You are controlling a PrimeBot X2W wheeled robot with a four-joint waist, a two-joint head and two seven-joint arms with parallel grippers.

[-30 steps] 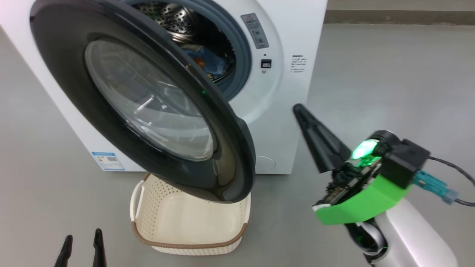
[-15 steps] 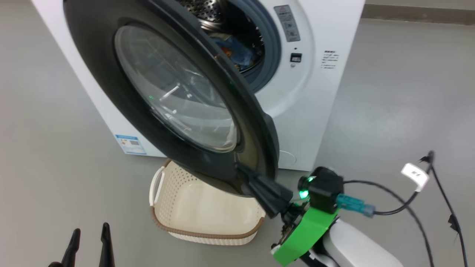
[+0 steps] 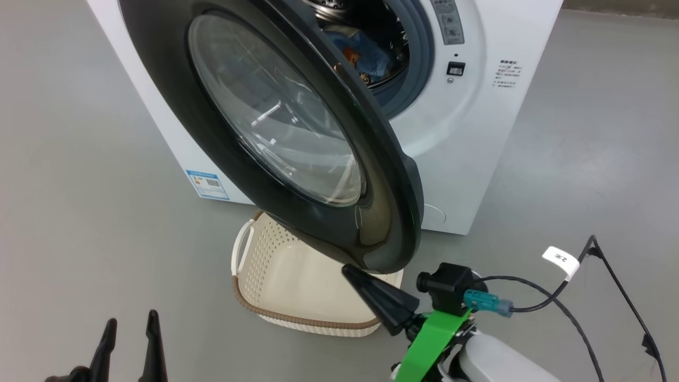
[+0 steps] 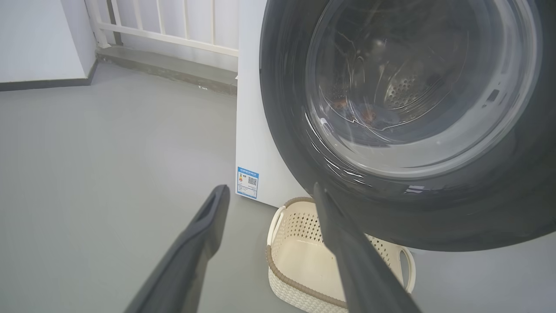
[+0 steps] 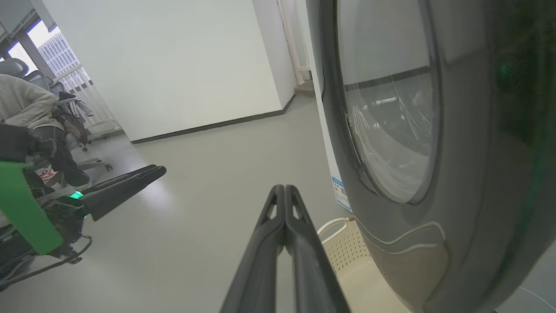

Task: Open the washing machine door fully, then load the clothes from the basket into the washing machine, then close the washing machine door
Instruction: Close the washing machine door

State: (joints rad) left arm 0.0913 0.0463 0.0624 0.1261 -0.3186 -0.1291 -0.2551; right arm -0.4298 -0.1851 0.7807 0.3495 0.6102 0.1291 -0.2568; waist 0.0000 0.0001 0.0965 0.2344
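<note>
Head view shows the right end effector [image 3: 351,273] pressed shut and holding nothing. Its tip is just under the bottom edge of the washing machine door [image 3: 276,111], and I cannot tell if they touch. The door stands partly open and hangs over the basket [image 3: 297,320]. The basket sits on the floor [image 3: 79,223], right at the front foot of the washing machine [image 3: 461,143], and it looks empty. The clothes [image 3: 366,53] lie inside the drum. The left end effector [image 3: 132,320] is spread wide and holds nothing, low at the near left, well apart from the door. I think the push to close the door comes next. The rim is round and shiny, so the thin tip could slide off it, or slip under the door and bump the basket. A second ago the right end effector was up high, to the right of the door. Half a second ago its tip was at the lower rim, and now it is lower. The whole picture has shifted too, so the head has moved.
</note>
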